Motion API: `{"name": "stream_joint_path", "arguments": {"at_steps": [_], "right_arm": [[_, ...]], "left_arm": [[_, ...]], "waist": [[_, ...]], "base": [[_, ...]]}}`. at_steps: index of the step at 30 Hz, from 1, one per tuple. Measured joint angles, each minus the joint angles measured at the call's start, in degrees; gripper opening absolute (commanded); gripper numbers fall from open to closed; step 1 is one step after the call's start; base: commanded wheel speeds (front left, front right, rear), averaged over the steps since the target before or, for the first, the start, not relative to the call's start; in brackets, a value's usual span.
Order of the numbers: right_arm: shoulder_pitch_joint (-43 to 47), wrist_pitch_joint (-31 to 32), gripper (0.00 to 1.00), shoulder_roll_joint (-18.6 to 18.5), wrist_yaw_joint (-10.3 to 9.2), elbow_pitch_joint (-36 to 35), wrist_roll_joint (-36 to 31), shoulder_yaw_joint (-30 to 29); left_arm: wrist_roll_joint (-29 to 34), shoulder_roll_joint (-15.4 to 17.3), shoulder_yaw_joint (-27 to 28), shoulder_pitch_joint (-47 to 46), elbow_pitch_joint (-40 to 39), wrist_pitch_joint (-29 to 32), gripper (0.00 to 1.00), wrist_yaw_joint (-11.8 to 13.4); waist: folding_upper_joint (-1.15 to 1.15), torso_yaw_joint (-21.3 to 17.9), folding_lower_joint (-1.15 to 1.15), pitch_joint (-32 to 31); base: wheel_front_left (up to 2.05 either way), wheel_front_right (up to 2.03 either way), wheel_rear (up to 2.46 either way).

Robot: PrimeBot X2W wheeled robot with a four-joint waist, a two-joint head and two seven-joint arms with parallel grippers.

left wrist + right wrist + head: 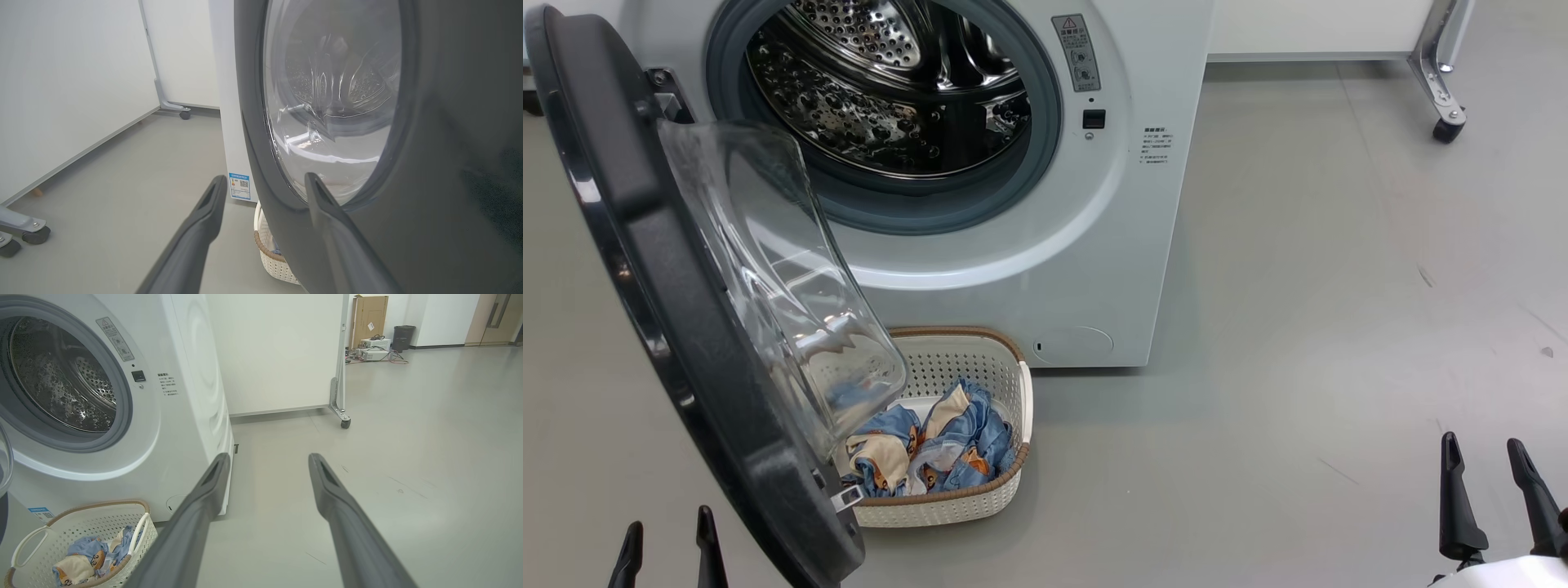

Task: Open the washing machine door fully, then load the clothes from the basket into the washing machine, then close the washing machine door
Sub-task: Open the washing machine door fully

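The washing machine door (662, 269) stands swung open at the left, so step one looks done; loading and closing remain. The drum (882, 90) looks empty. The clothes (947, 449) lie in the basket (956, 363) on the floor, near the washing machine (1094, 245). The left claw (668, 520) and right claw (1482, 441) are both wide and empty.

Left gripper (668, 541) and right gripper (1484, 461) held low, jaws spread wide.
Each pair of long dark fingers (1455, 498) is seen parted and pointed forward.

washing machine (1054, 269) front: warning-triangle sticker (1076, 53) | small print (1156, 145): illegible | side blue label (239, 186): unreadable
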Motion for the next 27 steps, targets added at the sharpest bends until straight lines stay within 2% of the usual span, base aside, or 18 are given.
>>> {"name": "stream_joint_path", "arguments": {"at_steps": [4,5,7,8,10,11,20,27], "right_arm": [[0.5,0.0,1.00,0.8,0.82,0.0,-0.9,-1.1],[0.5,0.0,1.00,1.2,1.16,0.0,-1.1,-1.4],[0.5,0.0,1.00,1.7,1.76,0.0,-1.5,-1.8],[0.5,0.0,1.00,1.8,1.98,0.1,-1.7,-2.0],[0.7,0.0,1.00,1.9,2.66,0.5,-2.4,-2.4],[0.8,0.0,1.00,2.0,2.75,0.8,-2.7,-2.6],[1.7,0.0,1.00,3.3,3.75,2.0,-4.7,-4.1],[1.7,0.0,1.00,4.5,4.34,2.3,-5.3,-5.7]], "left_arm": [[0.0,0.0,0.1,0.0,0.1,0.0,1.00,0.0],[0.0,0.0,0.1,0.0,0.2,0.0,0.94,0.0],[0.0,0.0,0.1,0.0,0.4,0.0,0.47,-0.2],[0.0,0.0,0.1,0.0,0.5,0.0,0.42,-0.4],[0.0,0.0,0.1,0.0,0.6,0.0,0.08,-0.4],[0.0,0.0,0.1,0.0,0.6,0.0,0.00,-0.4],[-1.0,0.0,0.5,-0.2,0.8,0.0,0.00,-0.4],[-1.9,-0.2,6.1,-2.7,-3.8,0.0,0.00,4.5]], "waist": [[0.00,-0.3,0.00,0.1],[0.00,-0.4,0.00,0.1],[0.00,-0.5,0.00,0.1],[0.00,-0.5,0.00,0.1],[0.00,-0.5,0.00,0.1],[0.00,-0.5,0.00,0.1],[0.00,0.1,0.00,0.2],[0.00,1.1,0.00,0.3]], "base": [[0.00,0.00,0.00],[0.00,0.00,0.00],[0.00,0.00,0.00],[0.00,0.00,0.00],[0.00,0.00,0.00],[0.00,0.00,0.00],[0.00,0.00,0.00],[0.00,0.00,0.00]]}}
